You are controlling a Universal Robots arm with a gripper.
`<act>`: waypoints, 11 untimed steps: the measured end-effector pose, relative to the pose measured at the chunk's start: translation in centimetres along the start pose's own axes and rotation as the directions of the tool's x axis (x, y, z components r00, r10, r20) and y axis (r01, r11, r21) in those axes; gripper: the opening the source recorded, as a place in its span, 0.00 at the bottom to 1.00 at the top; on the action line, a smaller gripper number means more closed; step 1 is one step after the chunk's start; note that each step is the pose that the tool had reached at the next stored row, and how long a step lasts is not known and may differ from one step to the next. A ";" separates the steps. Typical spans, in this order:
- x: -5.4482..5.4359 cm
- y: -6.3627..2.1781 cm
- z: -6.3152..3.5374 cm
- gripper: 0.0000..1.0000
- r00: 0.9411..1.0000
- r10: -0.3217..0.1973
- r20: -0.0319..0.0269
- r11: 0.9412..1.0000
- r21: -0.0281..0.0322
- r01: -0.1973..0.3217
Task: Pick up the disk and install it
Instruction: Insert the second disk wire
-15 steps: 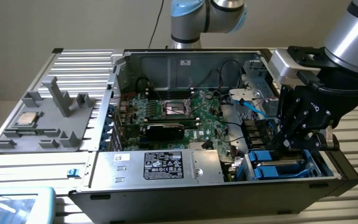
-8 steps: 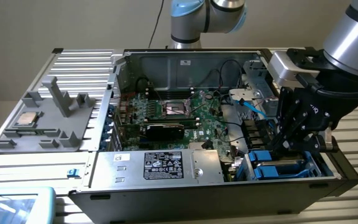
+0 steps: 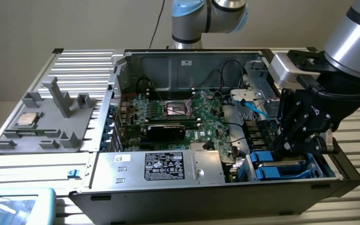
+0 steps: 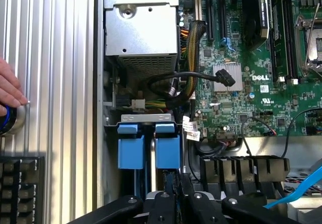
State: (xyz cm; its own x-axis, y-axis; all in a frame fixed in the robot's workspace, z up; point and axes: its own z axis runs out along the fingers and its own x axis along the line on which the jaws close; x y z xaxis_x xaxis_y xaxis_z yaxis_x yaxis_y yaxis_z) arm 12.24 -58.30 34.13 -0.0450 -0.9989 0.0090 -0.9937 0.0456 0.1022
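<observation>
Gripper (image 3: 290, 149), nearly closed, is lowered onto the stiff, weighty-looking disk (image 3: 279, 169) at lower right; blue carrier edges are judged best hold.

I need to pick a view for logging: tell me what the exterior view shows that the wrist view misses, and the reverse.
Exterior only: the grey fixture with the CPU chip on it, at that view's left, and the black label on the power supply.

Wrist only: a person's fingers resting on the ribbed table, and the DELL marking.

Both: the blue drive carriers under the hand, and the motherboard.
</observation>
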 end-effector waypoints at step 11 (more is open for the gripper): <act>0.0 -0.25 0.14 0.15 1.000 0.000 0.000 1.000 0.000 0.000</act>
State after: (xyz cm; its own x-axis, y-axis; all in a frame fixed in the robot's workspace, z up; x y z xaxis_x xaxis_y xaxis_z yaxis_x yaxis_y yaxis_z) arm 12.48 -58.30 33.97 -0.0451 -0.9989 0.0090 -0.9937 0.0458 0.1022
